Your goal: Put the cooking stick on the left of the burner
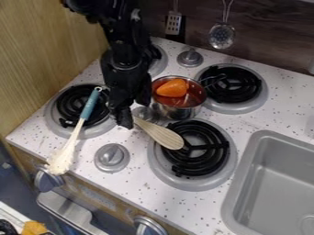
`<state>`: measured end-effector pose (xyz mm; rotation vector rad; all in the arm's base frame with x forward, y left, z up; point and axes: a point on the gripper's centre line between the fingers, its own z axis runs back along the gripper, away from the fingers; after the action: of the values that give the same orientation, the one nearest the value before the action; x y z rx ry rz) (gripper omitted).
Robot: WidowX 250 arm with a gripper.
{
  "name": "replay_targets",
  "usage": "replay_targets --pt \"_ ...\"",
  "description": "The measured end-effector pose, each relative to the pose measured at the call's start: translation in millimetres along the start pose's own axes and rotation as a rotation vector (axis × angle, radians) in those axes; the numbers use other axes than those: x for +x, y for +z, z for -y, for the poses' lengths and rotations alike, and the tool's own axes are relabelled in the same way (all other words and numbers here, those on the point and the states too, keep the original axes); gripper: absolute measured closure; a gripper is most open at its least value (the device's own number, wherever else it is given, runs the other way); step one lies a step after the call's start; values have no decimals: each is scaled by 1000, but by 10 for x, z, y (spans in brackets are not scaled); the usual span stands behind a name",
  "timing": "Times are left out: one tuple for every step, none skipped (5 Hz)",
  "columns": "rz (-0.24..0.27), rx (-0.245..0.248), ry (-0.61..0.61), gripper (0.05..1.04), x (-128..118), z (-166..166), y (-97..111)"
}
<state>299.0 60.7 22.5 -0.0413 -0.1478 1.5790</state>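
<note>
The black gripper [129,114] hangs from the top edge over the counter, between the left burner [60,125] and the front right burner [195,180]. A wooden cooking stick [160,135] slants down and to the right from beside the gripper, its flat end over the left side of the front right burner. The gripper hides its upper handle, and whether it is gripped I cannot tell. Another stick [78,128], with a blue handle and a pale head, lies across the left burner, its head at the counter's front edge.
Just right of the gripper stands a metal pot [178,113] with an orange piece [172,87] in it. Behind it to the right is another burner [236,109]. Knobs [111,158] rise from the speckled counter [138,193], and a grey sink [270,183] is at the right.
</note>
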Motion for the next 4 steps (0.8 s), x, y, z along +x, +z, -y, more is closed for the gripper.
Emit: replay_targets --pt "-5 18 -19 83 10 -6 2" --pt "-19 34 -14 83 21 -32 -53" --pt "-18 51 -22 83 40 -63 -52" --pt "-28 50 -20 83 55 -67 -54"
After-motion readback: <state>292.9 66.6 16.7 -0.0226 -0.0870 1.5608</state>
